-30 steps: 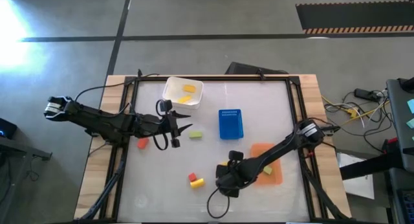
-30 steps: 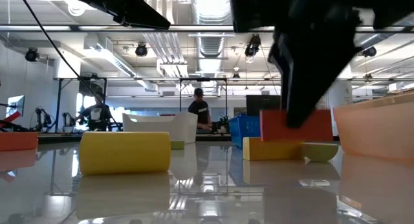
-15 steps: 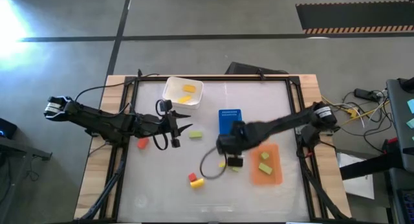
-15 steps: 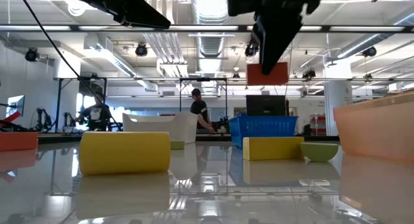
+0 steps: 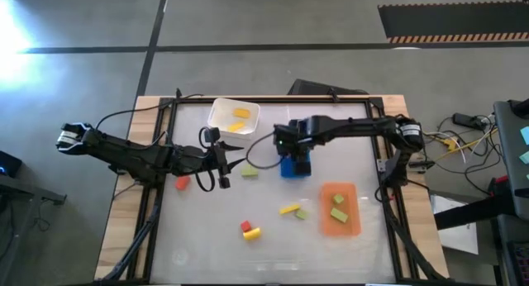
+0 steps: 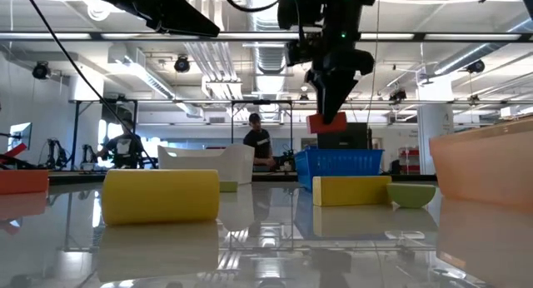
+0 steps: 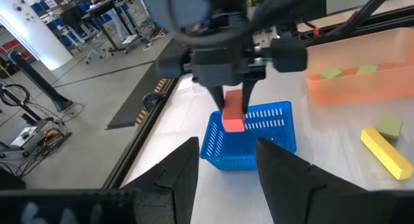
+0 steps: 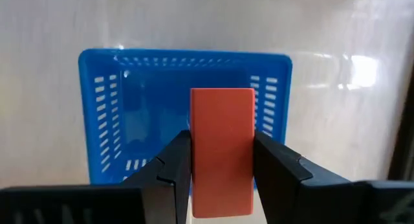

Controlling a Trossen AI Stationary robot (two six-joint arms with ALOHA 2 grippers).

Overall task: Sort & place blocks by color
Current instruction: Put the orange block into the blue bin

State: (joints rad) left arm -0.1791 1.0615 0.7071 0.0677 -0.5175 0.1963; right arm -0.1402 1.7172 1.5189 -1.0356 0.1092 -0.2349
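1. The right gripper (image 8: 222,179) hangs directly above the blue tray (image 8: 103,114), its fingers clamped on the long sides of a red block (image 8: 222,156). Judged from the task, the block is held over the open tray so that it can be let fall into the container for red.
2. In the low view the red block (image 6: 326,121) is clear of the blue tray's rim (image 6: 350,161), apart from it and not yet inside. The left wrist view shows the same: the block (image 7: 233,118) is above the tray (image 7: 246,143), gripped from above.
3. The left gripper (image 5: 234,164) waits over the table's left half, its fingers spread and holding nothing, with a light green block (image 5: 250,172) just beside its tips (probably parked there to leave the other arm room).
4. Containers. The white tub (image 5: 219,121) near the table's far edge holds two yellow blocks (image 5: 240,114). The orange tray (image 5: 351,224) on the right holds two light green blocks (image 5: 338,200). The blue tray (image 5: 294,168) shows no block in the right wrist view, though its near part is hidden behind the gripper, so this cannot be confirmed.
5. Loose blocks on the table: a red block (image 5: 182,183) near the left arm, a yellow block (image 5: 289,209) with a green block (image 5: 302,214) just beside it near the orange tray, and a red block (image 5: 245,226) touching a yellow block (image 5: 253,233) toward the near edge. By this count, sorting looks roughly half done.
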